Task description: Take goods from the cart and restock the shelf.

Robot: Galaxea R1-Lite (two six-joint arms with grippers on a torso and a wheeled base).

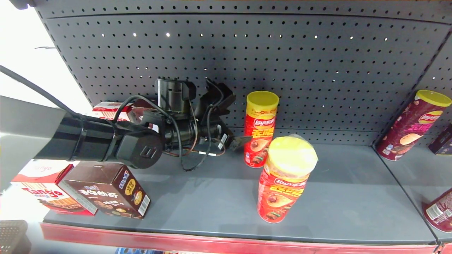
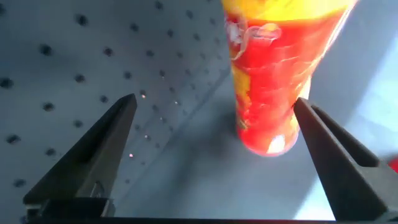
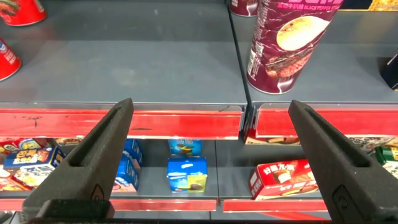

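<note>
Two red chip cans with yellow lids stand on the grey shelf [image 1: 353,197]: one at the back [image 1: 261,128] near the pegboard, one nearer the front edge [image 1: 286,178]. My left gripper [image 1: 243,140] reaches in from the left, right beside the back can's lower half. In the left wrist view, the left gripper [image 2: 216,102] is open. The red can [image 2: 277,81] stands just beyond it, close to one fingertip and not between the fingers. My right gripper [image 3: 211,104] is open with nothing in it, out in front of the shelf's red front edge [image 3: 180,121].
A brown box [image 1: 109,194] and a red-and-white box [image 1: 46,190] lie at the shelf's front left, another box [image 1: 109,109] behind the arm. Purple cans [image 1: 411,125] [image 3: 286,43] stand in the bay to the right. Lower shelves hold blue packs [image 3: 186,174] and a red box [image 3: 283,180].
</note>
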